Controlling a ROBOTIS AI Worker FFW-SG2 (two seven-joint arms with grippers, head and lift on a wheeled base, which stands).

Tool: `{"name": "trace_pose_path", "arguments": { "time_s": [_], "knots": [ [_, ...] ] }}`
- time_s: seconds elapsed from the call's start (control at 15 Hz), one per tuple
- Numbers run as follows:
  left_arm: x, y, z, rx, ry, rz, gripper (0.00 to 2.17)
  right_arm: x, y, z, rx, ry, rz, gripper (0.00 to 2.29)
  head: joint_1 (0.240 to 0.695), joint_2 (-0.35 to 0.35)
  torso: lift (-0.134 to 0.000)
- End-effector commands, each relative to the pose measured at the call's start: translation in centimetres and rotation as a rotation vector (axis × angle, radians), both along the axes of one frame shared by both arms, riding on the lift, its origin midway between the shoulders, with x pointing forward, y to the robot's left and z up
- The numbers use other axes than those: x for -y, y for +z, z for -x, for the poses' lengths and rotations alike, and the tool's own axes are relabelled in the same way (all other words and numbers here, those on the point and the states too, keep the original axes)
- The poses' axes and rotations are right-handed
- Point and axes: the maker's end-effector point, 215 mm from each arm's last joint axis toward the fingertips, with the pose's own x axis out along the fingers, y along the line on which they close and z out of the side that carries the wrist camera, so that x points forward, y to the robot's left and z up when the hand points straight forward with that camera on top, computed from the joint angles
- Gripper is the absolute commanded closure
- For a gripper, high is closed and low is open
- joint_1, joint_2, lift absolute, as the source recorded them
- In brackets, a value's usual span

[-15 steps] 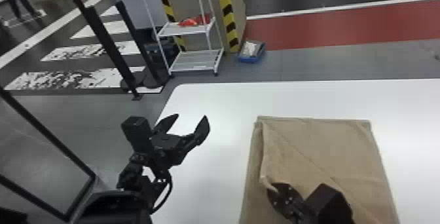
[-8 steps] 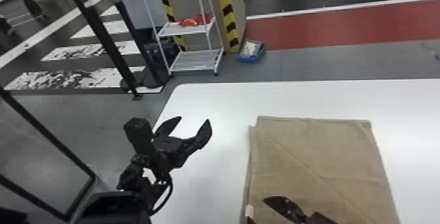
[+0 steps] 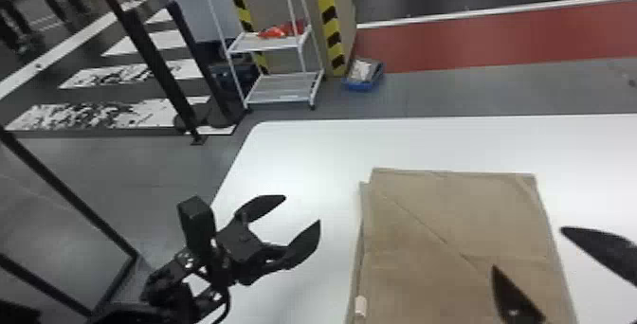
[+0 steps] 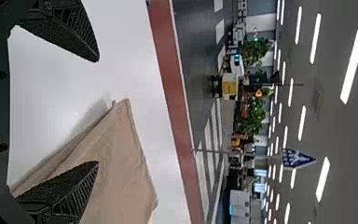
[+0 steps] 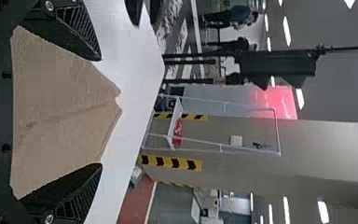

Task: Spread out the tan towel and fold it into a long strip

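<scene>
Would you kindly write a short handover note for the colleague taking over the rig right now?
Left gripper: open, empty, off to the left of the towel.
Right gripper: open, empty, above the towel's right part.
Tan towel: on the white table, a second layer peeking out along its left edge, a diagonal crease across the top.
Done: the towel lies mostly flat, with layers stacked.
Left: it is a broad panel, so folding into a long strip remains.

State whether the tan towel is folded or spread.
Folded: in the head view, the tan towel lies flat, an under layer's edge showing along its left side.
</scene>
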Motion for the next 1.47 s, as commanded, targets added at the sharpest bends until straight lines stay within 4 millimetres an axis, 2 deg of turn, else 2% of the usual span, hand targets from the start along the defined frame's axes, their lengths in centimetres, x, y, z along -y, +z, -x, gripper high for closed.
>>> {"name": "trace_pose_path", "arguments": {
  "time_s": [0.0,0.07,0.13,0.2,0.33,0.4,0.47,0.53,0.6,0.67,0.87,1.07,1.27,1.4],
  "knots": [
    [-1.0,1.1,2.8,0.025,-0.060,-0.095,0.11,9.6,1.4,-1.5,0.039,-0.184,-0.030,0.06,0.695,0.295,-0.118],
    [-0.6,0.4,4.0,0.002,-0.107,-0.139,0.14,12.8,1.5,-1.7,0.045,-0.246,-0.047,0.06,0.695,0.263,-0.118],
    [0.1,-0.2,5.1,-0.019,-0.159,-0.172,0.15,17.8,1.2,-1.6,0.043,-0.343,-0.081,0.06,0.695,0.186,-0.118],
    [0.8,-0.9,6.4,-0.043,-0.214,-0.202,0.15,21.9,0.6,-1.2,0.043,-0.422,-0.101,0.07,0.695,0.132,-0.118],
    [2.5,-2.0,8.1,-0.055,-0.291,-0.238,0.15,28.4,-1.2,-0.5,0.023,-0.549,-0.084,0.07,0.695,0.017,-0.118],
    [3.9,-3.2,8.9,-0.076,-0.343,-0.270,0.15,31.6,-2.1,-0.1,0.006,-0.606,-0.080,0.07,0.695,-0.048,-0.118],
    [5.5,-4.1,9.7,-0.076,-0.399,-0.321,0.16,34.0,-2.7,0.4,-0.006,-0.647,-0.092,0.07,0.695,-0.102,-0.118],
    [7.3,-4.8,10.7,-0.057,-0.476,-0.384,0.19,36.1,-3.1,1.0,-0.019,-0.685,-0.105,0.07,0.695,-0.232,-0.118],
    [8.5,-5.3,11.4,-0.059,-0.520,-0.393,0.21,37.6,-3.5,1.5,-0.031,-0.712,-0.113,0.07,0.695,-0.297,-0.118],
    [9.3,-5.4,11.8,-0.061,-0.541,-0.386,0.21,38.5,-3.6,2.0,-0.036,-0.729,-0.124,0.07,0.695,-0.349,-0.118],
    [12.3,-6.9,13.6,-0.084,-0.668,-0.426,0.21,40.6,-3.9,2.8,-0.058,-0.758,-0.167,0.07,0.695,-0.350,-0.118],
    [13.5,-7.7,13.5,-0.094,-0.681,-0.435,0.21,40.9,-3.9,2.8,-0.059,-0.763,-0.175,0.07,0.695,-0.350,-0.118],
    [15.4,-8.7,13.3,-0.080,-0.682,-0.475,0.22,40.8,-4.5,2.3,-0.079,-0.762,-0.194,0.07,0.695,-0.350,-0.118],
    [15.3,-9.7,13.0,-0.099,-0.680,-0.491,0.27,40.6,-4.6,2.2,-0.084,-0.752,-0.206,0.07,0.695,-0.350,-0.118]
  ]
}}
